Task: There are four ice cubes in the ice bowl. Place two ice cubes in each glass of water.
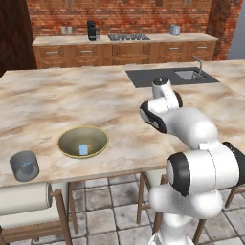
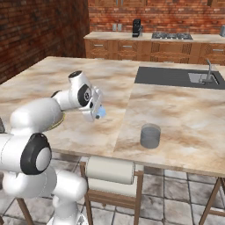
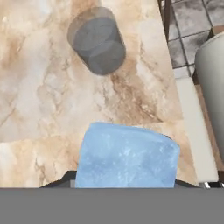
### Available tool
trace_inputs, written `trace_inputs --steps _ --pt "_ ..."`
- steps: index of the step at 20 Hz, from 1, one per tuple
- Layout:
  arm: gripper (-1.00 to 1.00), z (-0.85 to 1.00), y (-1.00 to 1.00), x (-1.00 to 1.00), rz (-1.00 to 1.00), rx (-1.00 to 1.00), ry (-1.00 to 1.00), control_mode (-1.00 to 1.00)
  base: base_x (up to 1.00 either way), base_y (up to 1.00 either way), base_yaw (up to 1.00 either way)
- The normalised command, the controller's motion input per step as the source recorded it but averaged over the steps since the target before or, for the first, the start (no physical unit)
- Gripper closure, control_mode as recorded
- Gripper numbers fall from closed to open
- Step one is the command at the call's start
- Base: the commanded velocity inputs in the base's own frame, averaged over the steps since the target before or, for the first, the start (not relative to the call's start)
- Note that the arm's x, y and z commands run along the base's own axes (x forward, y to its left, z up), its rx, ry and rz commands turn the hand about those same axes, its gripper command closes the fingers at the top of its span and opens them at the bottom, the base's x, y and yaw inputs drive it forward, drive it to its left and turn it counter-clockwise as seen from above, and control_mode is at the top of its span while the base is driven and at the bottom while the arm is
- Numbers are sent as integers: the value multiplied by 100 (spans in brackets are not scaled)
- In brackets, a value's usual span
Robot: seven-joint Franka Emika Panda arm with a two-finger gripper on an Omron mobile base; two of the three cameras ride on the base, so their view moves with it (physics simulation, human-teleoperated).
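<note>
pale blue translucent ice cube (image 3: 127, 155) sits clamped between the tips of the white arm's two-finger gripper (image 2: 99, 112), held above the marble counter (image 2: 176, 110). one short grey-blue tumbler (image 2: 150, 136) stands near the counter's front edge, apart from the gripper. another cube (image 1: 83, 150) lies in the wide olive-yellow bowl (image 1: 72, 139), beside a second tumbler (image 1: 24, 166).
</note>
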Motion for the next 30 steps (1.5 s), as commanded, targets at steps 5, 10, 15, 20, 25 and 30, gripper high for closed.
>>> trace_inputs --steps 5,10,15,20,25,30 --pt "100 1 -100 1 -36 0 0 -100 0 0 0" --pt "100 0 -98 0 -18 8 -4 -100 0 0 0" --pt "100 0 -79 0 -5 10 -7 -100 0 0 0" --pt "100 0 -73 0 -1 12 -7 -100 0 0 0" --pt "100 -3 -37 0 0 5 0 -100 0 0 0" --pt "100 -1 -2 1 0 0 0 -100 0 0 0"
